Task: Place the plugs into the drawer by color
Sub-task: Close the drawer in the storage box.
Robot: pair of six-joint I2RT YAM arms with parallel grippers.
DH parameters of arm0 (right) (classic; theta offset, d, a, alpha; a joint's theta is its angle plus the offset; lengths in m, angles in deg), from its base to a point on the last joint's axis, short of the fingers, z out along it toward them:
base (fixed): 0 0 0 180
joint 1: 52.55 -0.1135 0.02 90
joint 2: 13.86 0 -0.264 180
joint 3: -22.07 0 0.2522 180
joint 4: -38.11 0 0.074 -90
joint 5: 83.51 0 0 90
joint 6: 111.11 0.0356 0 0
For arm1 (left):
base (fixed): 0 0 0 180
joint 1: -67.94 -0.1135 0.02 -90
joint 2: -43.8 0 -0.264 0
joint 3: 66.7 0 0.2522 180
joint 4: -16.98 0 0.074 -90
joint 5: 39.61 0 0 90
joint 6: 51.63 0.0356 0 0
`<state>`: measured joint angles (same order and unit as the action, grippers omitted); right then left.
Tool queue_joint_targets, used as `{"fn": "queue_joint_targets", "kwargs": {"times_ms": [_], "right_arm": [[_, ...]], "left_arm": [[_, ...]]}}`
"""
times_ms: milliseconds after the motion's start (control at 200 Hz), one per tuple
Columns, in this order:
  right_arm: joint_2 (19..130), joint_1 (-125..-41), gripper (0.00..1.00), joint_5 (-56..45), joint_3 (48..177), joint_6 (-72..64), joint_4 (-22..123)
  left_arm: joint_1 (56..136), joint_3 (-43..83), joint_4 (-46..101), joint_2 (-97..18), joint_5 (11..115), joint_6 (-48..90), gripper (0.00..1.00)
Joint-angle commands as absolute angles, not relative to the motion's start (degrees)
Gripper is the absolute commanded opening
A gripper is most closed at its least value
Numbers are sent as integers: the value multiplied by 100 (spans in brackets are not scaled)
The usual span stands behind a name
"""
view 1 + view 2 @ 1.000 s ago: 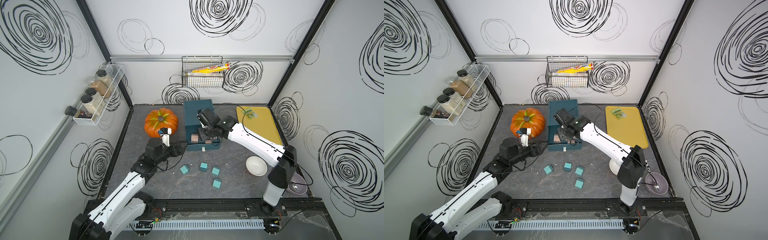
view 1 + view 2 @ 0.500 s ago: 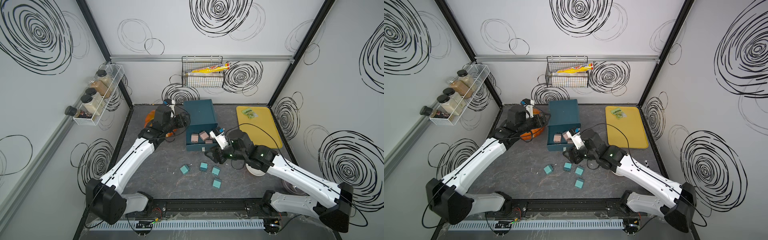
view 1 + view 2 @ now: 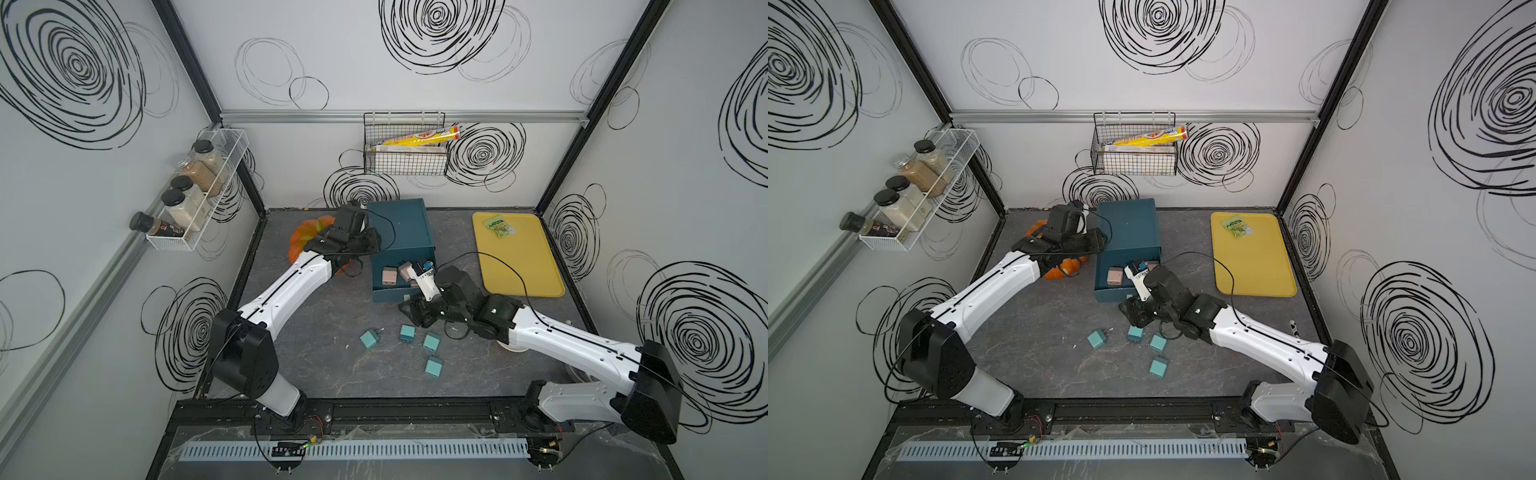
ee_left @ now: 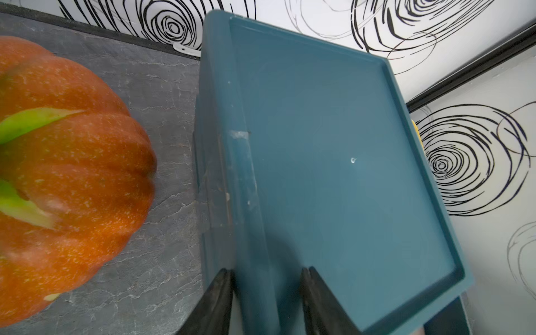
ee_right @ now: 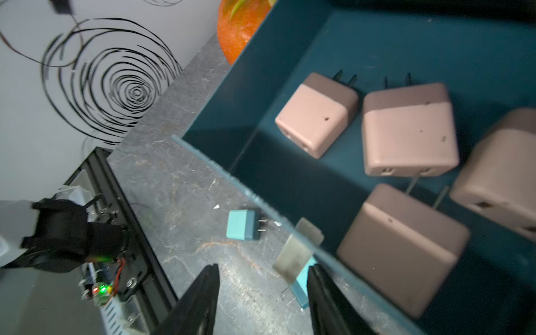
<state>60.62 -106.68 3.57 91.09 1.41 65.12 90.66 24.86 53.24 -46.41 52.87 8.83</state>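
Front rail (image 3: 395, 415), nearest: both arm bases sit on it.

Right arm (image 3: 561, 345): lies low from the near right corner, reaching leftward and away across the desk (image 3: 332, 374). It covers most of a white bowl (image 3: 512, 348).

Teal plugs (image 3: 433, 367): four, loose on the desk in a small cluster just nearer than the chest, none touching. In the right wrist view one lies on its side, prongs level and aimed toward the drawer front.

Right gripper (image 5: 262, 268): hangs over the desk between the cluster and the drawer front. Jaws apart. The silver pull (image 5: 298, 249) sits just beside one finger, not pinched.

Open drawer (image 3: 390, 296): stands drawn out toward the near edge, long axis near to far. Four pink plugs (image 5: 314, 116) lie on its floor. Three show prongs pointing away from the drawer front; the fourth is too blurred to tell. In both top views the right wrist hides part of this drawer.

Left arm (image 3: 291, 286): elbow raised at near left, forearm stretching away and rightward over the pumpkin (image 4: 72, 174), hiding most of it from above.

Left gripper (image 4: 265, 274): astride the top left long edge of the chest (image 3: 401, 224), one finger down the side wall, one over the lid. Fingers apart; cannot tell whether they pinch the edge.

Beyond: yellow tray (image 3: 519, 266) right of the chest, green packet (image 3: 498, 226) at its far end. Wire basket (image 3: 405, 162) on the back wall, spice rack (image 3: 199, 195) on the left wall.
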Motion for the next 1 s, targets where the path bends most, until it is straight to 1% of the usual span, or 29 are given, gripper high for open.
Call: {"fn": "queue_joint_targets", "kwargs": {"times_ms": [0, 195, 275, 350, 405, 476, 631, 721, 761, 771, 801, 836, 886, 996], "right_arm": [[6220, -10635, 53, 985, 9356, 54, 6317], [6850, -10603, 51, 1572, 9955, -98, 6139], [7081, -10506, 50, 1787, 10105, -125, 5979], [7297, -10418, 46, 2131, 10253, -138, 5886], [7453, -10349, 39, 2268, 10369, -202, 5796], [7623, -10313, 37, 2433, 10525, -305, 5725], [7983, -10318, 37, 2679, 10904, -486, 5820], [7887, -10315, 38, 2569, 11027, -505, 6033], [7771, -10318, 42, 2637, 10887, -599, 5747], [7754, -10313, 45, 2697, 10834, -629, 5663], [7786, -10284, 47, 2766, 10827, -666, 5632], [7924, -10224, 44, 2743, 10947, -710, 5821], [8143, -10195, 39, 2773, 11114, -703, 6133], [8296, -10194, 36, 2734, 11132, -699, 6287]], "left_arm": [[9072, 2323, 5775, -4808, 5155, 1006, 43], [9071, 2127, 5640, -4741, 5236, 1002, 37], [9058, 1974, 5477, -4632, 5534, 988, 37], [9066, 1916, 5422, -4537, 5656, 964, 37], [9071, 1895, 5419, -4485, 5657, 963, 37], [9065, 1921, 5468, -4457, 5647, 974, 37], [9063, 1857, 5438, -4379, 5677, 959, 36], [9083, 1813, 5442, -4123, 5939, 905, 35], [9105, 1761, 5359, -3898, 5943, 823, 37], [9110, 1758, 5344, -3837, 5931, 800, 38], [9120, 1755, 5302, -3711, 5867, 741, 41], [9121, 1798, 5325, -3623, 5793, 722, 43], [9111, 1915, 5508, -3637, 5644, 765, 43], [9044, 1815, 5612, -3548, 5627, 753, 43]]}}
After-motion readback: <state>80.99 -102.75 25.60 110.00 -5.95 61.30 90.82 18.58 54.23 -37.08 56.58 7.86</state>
